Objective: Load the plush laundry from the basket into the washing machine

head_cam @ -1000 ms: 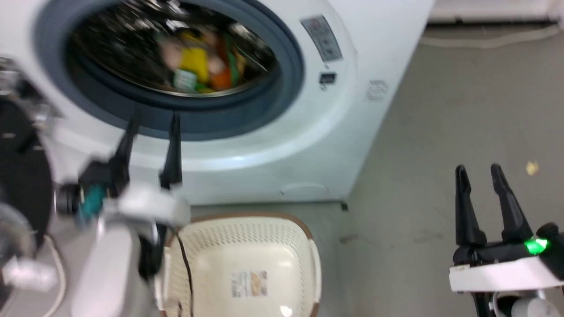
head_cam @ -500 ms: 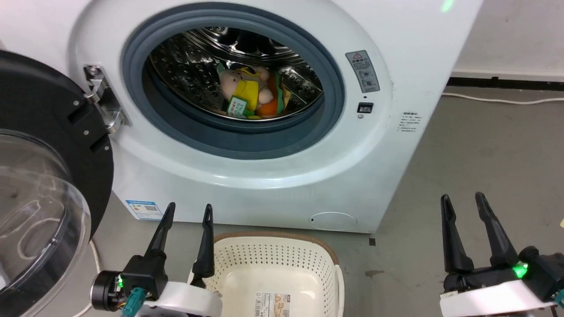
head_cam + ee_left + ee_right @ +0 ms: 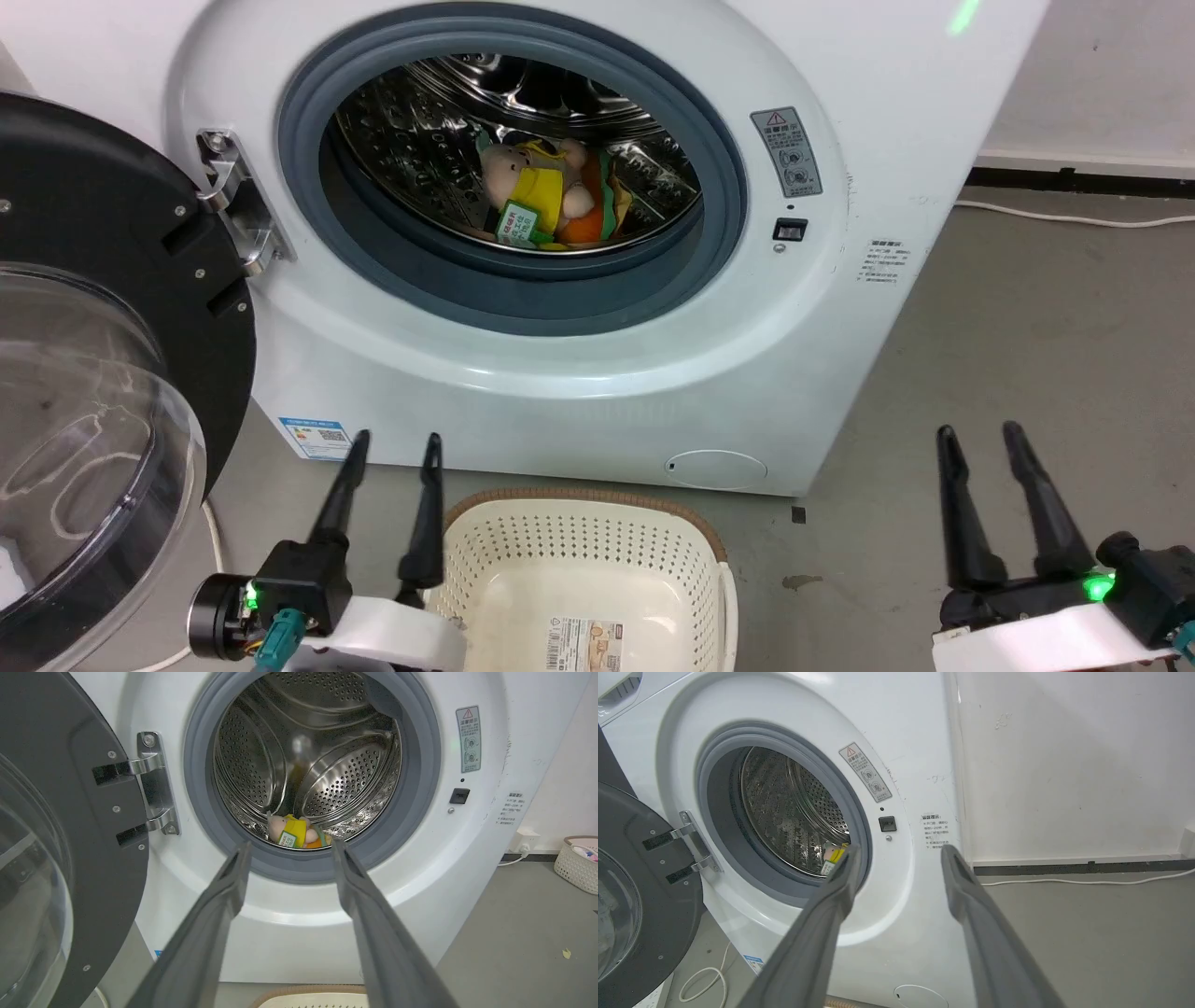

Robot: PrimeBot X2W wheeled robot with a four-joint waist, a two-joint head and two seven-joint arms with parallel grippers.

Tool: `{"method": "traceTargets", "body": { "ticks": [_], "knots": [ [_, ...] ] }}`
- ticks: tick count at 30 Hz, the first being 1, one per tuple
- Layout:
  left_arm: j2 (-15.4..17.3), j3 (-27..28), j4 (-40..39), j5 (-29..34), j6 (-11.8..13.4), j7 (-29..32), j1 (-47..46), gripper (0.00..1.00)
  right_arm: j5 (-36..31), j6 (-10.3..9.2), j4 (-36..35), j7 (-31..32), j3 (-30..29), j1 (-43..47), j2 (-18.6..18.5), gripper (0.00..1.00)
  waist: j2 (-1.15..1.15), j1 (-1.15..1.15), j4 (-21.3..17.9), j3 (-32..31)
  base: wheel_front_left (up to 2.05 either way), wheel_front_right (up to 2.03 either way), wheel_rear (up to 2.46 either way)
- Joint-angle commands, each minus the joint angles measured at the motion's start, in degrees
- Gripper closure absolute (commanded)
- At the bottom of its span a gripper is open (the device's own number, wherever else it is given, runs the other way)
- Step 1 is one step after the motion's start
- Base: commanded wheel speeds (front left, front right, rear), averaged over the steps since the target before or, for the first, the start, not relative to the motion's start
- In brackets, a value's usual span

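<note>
Left tool (image 3: 397,436) and right tool (image 3: 978,427), both spread wide, empty, in open air.

Plush laundry (image 3: 543,199) inside washing machine (image 3: 579,392)

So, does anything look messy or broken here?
Nothing looks broken. The washing machine has its door wide open, with the plush toys lying in the drum. The floor is a bit dirty: a small dark stain beside the basket, and a yellowish scrap.
</note>
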Motion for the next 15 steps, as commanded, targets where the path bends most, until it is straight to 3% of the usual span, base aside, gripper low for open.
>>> {"method": "traceTargets", "body": {
  "ticks": [1,15],
  "knots": [
    [0.0,0.0,0.0,0.0,0.0,0.1,0.0,1.00,0.0,0.00,0.0,0.0,0.0,0.0,0.0,1.00,0.00,0.00,0.0,0.0,0.00,0.00,0.00],
    [-0.1,0.5,-0.3,0.7,0.0,1.5,0.2,1.00,-1.4,0.01,0.3,1.4,0.0,-0.2,0.0,1.00,0.00,0.00,-0.2,-0.5,0.00,0.00,0.00]
  ]
}}
